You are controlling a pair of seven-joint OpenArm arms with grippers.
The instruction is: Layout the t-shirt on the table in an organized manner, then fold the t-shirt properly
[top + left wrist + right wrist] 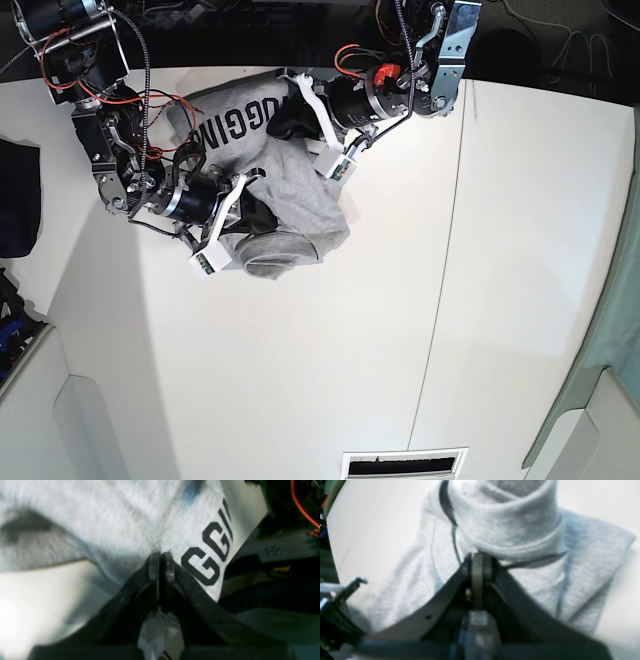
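T-shirt (290,190) bunched around 11 o'clock on surface (400,330), both tools (161,555) (477,555) clenched on fabric, layout unfinished, folding not started

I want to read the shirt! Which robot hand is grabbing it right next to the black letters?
The left gripper, pinching the t-shirt beside its black lettering. The right gripper grips plain grey cloth.

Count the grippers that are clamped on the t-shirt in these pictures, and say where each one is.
2. The left gripper pinches the t-shirt beside its black lettering, near the table's far edge. The right gripper pinches a rolled fold at the shirt's other side.
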